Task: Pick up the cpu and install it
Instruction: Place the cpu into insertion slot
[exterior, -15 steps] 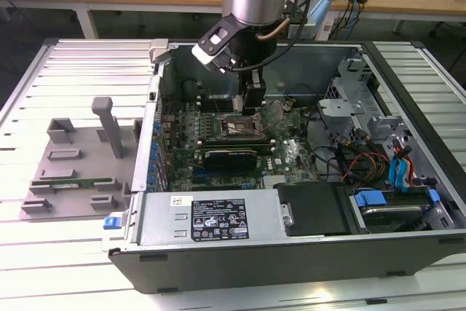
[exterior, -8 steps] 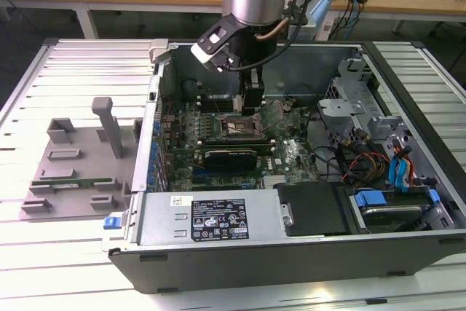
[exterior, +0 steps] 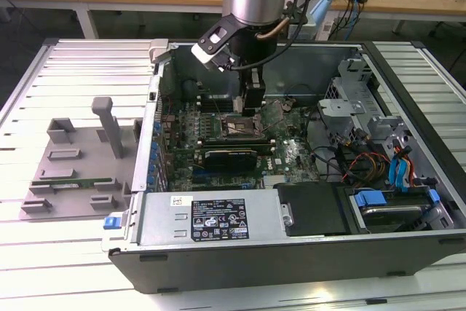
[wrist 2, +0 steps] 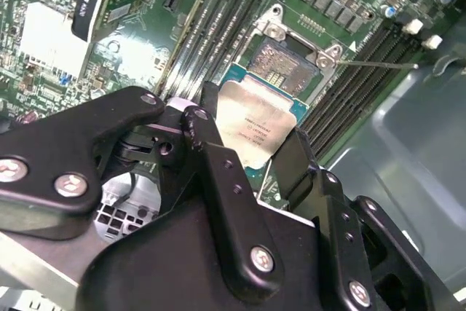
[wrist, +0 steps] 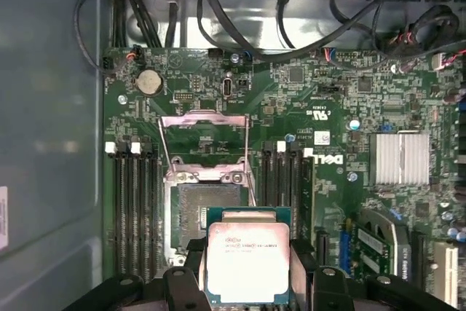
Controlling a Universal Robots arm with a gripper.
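The cpu (wrist: 247, 261) sits clamped by its edges between the two black fingers (wrist 2: 206, 118) of the gripper (exterior: 251, 109), silvery lid up. It hangs close over the open socket (wrist: 207, 205) on the green motherboard (wrist: 328, 129), inside the opened computer case (exterior: 306, 253).

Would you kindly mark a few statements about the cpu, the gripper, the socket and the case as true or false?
1. The gripper holds the cpu between its fingers. True.
2. The cpu sits seated in the socket. False: it hangs in the gripper, short of the socket, whose contact bed is bare.
3. The socket's metal load plate is flipped open. True.
4. The computer case is closed by a side panel. False: it lies open, with the motherboard exposed.
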